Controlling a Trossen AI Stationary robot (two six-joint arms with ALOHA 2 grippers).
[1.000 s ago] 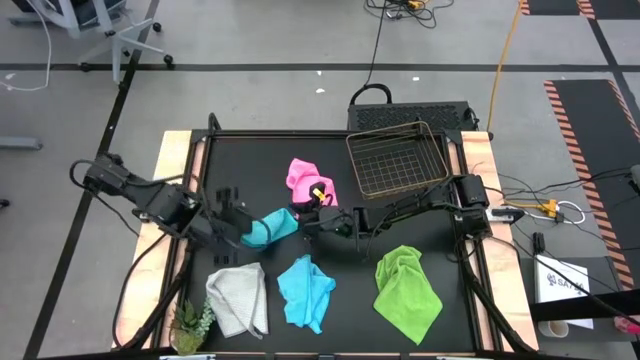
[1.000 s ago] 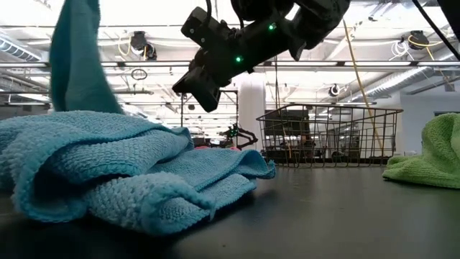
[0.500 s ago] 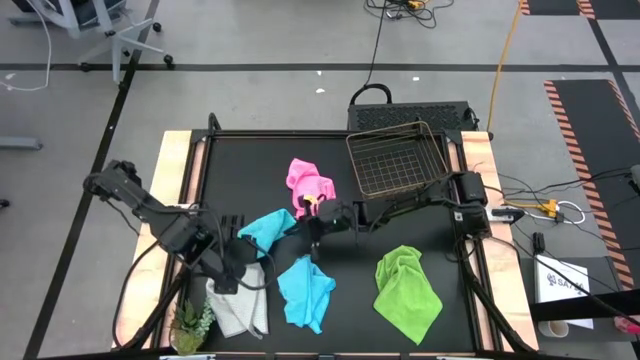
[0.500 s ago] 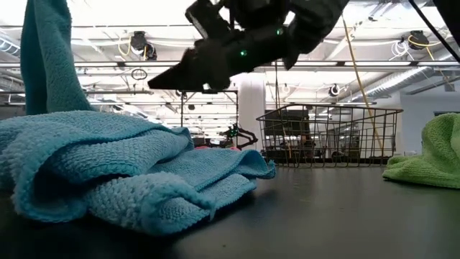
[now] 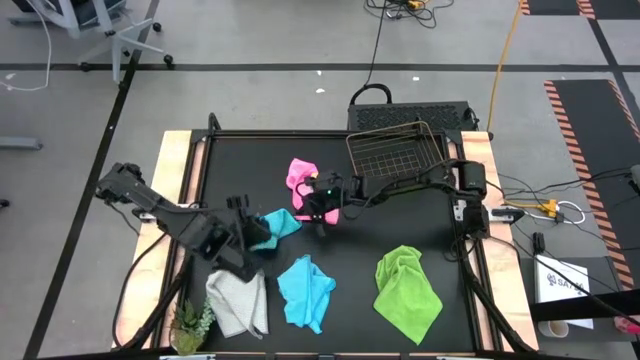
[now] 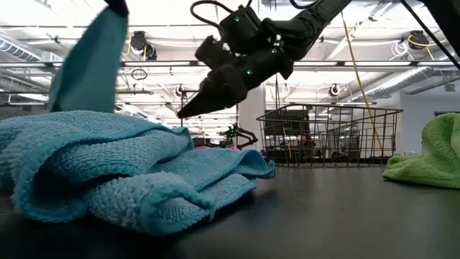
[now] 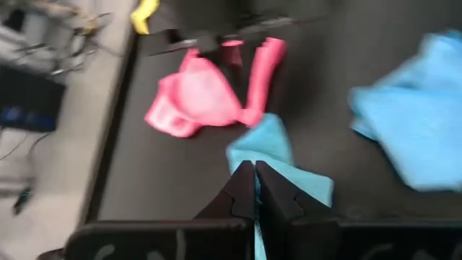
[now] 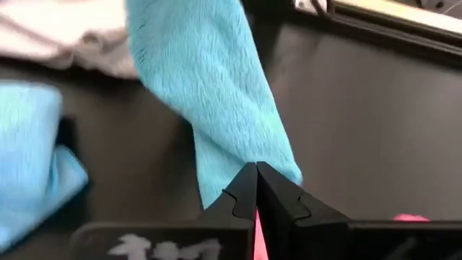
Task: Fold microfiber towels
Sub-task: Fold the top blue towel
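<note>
The left claw [image 5: 252, 226] is clamped on one end of a light blue towel [image 5: 277, 224], its arm reaching high over the table [image 5: 420, 215] from the left edge. The right claw [image 5: 312, 205] is pressed together, empty, near the towel's other end, beside the pink towel [image 5: 298, 175]. The towel hangs from the left claw, just left of the table's middle. The wire basket [image 5: 398, 160] sits at the far right, its contents unclear.
</note>
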